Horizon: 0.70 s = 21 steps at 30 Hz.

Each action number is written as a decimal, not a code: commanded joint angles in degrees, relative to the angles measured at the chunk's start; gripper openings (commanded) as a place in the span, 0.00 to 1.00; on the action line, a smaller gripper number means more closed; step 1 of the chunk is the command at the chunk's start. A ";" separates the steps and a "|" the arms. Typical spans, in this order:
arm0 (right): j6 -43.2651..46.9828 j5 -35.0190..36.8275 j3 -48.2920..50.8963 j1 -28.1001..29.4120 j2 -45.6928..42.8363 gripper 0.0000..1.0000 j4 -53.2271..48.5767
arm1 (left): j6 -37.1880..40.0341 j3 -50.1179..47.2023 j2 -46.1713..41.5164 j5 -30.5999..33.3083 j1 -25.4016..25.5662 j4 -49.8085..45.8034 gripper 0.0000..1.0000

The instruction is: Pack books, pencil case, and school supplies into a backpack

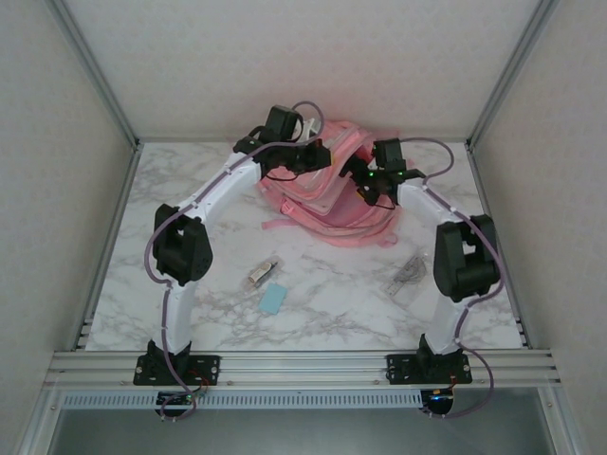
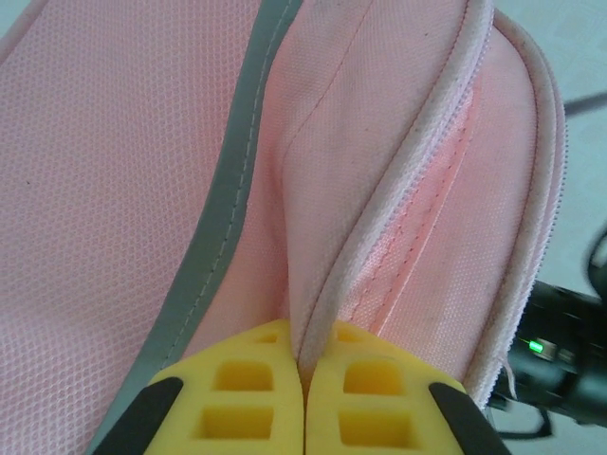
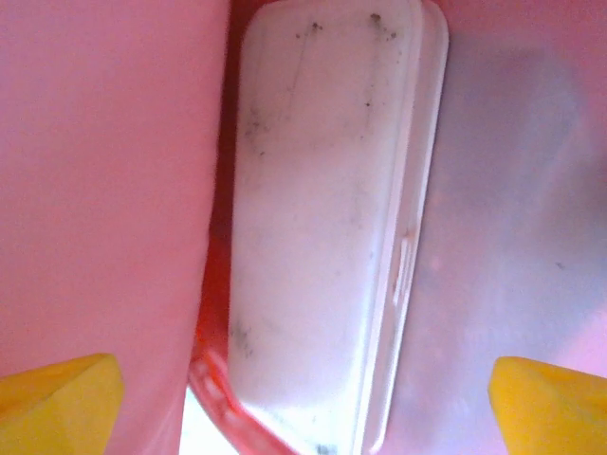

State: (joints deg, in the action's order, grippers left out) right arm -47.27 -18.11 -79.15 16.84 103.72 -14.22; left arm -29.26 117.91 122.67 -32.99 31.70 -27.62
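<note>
At twelve o'clock on the marbled surface (image 1: 360,318), left claw (image 2: 303,379) pinched shut on the large pink fabric backpack (image 1: 327,213), right claw (image 3: 303,393) wide open, empty, above the pale oblong pencil case (image 3: 322,218) inside it; next move, likely: reach for the clear plastic packet on the right.

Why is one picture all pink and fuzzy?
Right wrist view: so close to the large pink fabric backpack that pink light tints everything and the pale rounded oblong case looks blurry. Left wrist view: the cloth weave is sharp. Top view: even light, soft shadows.
</note>
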 commanded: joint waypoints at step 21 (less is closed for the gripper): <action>10.05 22.15 35.01 -5.94 -29.30 0.99 -31.04 | -1.51 -9.22 -7.44 -3.39 -1.54 9.55 0.00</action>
State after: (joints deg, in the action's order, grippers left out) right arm -34.37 3.09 -47.83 11.57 75.13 -45.30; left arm -29.87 109.49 119.96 -34.48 31.00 -20.91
